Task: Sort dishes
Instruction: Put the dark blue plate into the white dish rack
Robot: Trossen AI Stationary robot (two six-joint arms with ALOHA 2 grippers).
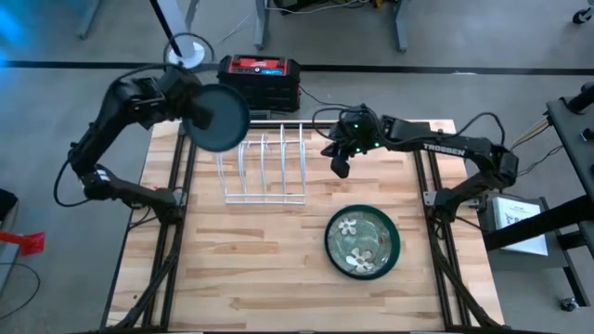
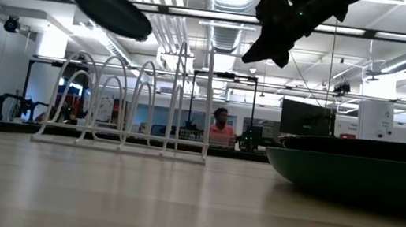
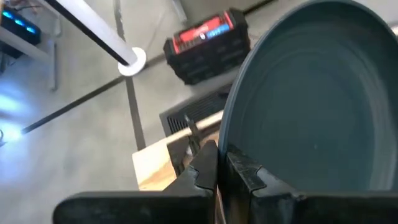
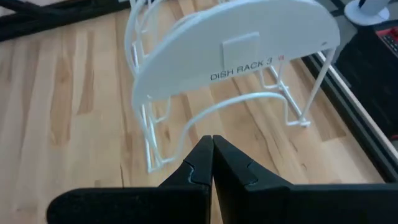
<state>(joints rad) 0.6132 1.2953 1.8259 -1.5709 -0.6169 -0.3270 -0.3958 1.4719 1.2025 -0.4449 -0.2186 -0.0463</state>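
Left wrist view only: left tool [image 3: 222,167] clamped on teal plate [image 1: 218,118] rim. High view: plate tilted above rack [image 1: 264,167] left end. Right tool [image 1: 340,167] closed, empty. Green plate [image 1: 362,241] flat on desk [image 1: 278,278].

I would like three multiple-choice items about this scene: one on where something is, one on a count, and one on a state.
1. Where is the dark teal plate?
A. flat on the table
B. held in the air by the left gripper, above the white wire rack
C. standing in a rack slot

2. How many plates lie on the table?
A. one
B. two
C. three

3. How is the right gripper?
A. shut on a plate
B. wide open
C. shut and empty

Answers: 1 B, the low view shows the plate up above the rack; 2 B, a flower-patterned plate lies there in a green one; 3 C, its fingers meet with nothing between.
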